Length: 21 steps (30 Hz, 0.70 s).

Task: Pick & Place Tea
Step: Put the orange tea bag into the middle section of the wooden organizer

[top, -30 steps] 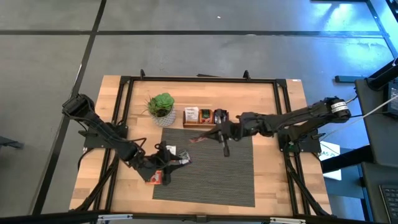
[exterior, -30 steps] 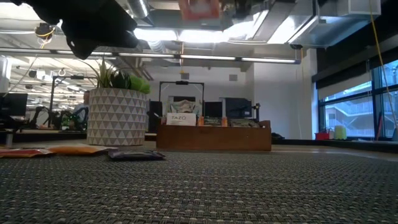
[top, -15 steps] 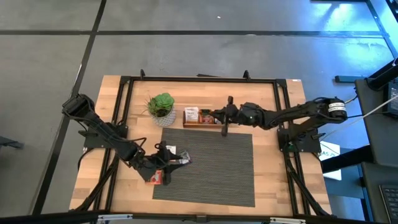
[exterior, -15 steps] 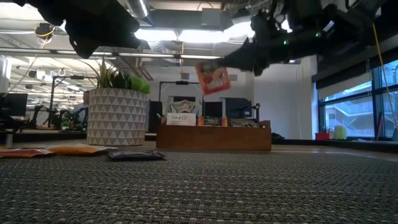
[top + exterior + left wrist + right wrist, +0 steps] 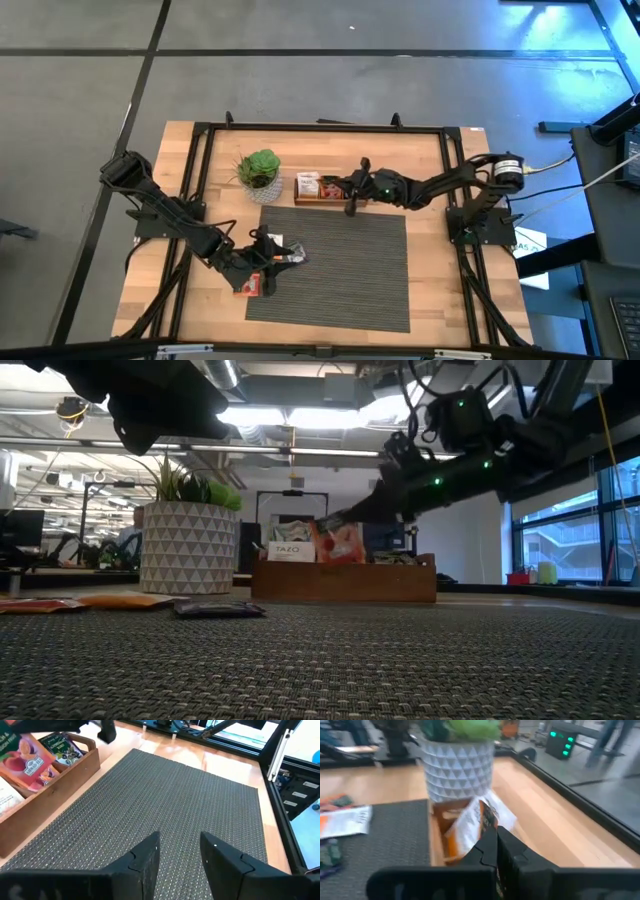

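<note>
My right gripper (image 5: 338,186) is over the brown wooden tray (image 5: 322,197) at the mat's far edge, shut on an orange-red tea sachet (image 5: 340,544). The sachet's lower edge is down at the tray's middle compartment (image 5: 37,775). A white sachet (image 5: 287,550) stands in the neighbouring compartment and a dark green one (image 5: 62,747) in the other. My left gripper (image 5: 180,852) hovers open over the mat's left part, next to several loose sachets (image 5: 283,251) lying flat on the mat (image 5: 340,270). My right gripper pinches the orange-red sachet by its top edge (image 5: 486,820) between the two fingers (image 5: 512,851). The fingers slant down from the table's right. The sachet hangs roughly upright below them, with its lower edge (image 5: 342,562) at the tray's rim.
A green potted plant (image 5: 260,171) in a white patterned pot stands just left of the tray. More loose sachets (image 5: 120,600) lie on the mat's left edge near the left arm. A black frame (image 5: 200,130) runs around the wooden table top.
My right gripper has carried the orange-red sachet from above the middle of the mat toward the far edge, to the tray. It has then come down, so the sachet now hangs at the tray's middle compartment. It has stayed shut throughout.
</note>
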### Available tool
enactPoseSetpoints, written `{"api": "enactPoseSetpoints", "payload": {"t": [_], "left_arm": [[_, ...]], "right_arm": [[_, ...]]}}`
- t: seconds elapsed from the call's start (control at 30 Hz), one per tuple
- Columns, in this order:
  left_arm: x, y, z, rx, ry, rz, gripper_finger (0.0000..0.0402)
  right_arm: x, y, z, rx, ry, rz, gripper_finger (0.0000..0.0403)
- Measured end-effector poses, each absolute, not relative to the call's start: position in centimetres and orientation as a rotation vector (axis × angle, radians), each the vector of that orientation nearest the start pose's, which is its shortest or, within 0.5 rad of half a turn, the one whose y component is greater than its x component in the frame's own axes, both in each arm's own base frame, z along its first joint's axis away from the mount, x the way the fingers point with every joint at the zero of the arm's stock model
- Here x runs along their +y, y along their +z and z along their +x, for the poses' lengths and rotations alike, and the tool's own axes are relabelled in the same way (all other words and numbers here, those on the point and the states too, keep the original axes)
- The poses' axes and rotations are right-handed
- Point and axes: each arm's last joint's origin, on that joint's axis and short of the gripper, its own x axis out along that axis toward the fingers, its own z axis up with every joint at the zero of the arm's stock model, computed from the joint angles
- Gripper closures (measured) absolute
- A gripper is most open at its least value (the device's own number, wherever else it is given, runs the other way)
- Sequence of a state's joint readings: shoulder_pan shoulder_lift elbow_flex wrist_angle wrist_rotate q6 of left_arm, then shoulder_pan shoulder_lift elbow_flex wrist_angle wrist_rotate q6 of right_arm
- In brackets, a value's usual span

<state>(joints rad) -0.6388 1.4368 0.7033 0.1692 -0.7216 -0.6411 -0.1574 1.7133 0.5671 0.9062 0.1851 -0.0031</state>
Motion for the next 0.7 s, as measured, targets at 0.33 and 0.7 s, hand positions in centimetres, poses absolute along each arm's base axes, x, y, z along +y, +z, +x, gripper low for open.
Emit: {"api": "enactPoseSetpoints", "payload": {"t": [0.33,0.7], "left_arm": [[-15.3,19.8,23.8,0.390,0.214,-0.276,0.0263],[-15.5,19.7,23.8,0.409,0.179,-0.310,0.0262]], "right_arm": [[-5.4,13.0,30.3,0.288,-0.374,0.009,0.0367],[-5.7,13.7,30.3,0.230,-0.457,-0.010,0.0278]]}}
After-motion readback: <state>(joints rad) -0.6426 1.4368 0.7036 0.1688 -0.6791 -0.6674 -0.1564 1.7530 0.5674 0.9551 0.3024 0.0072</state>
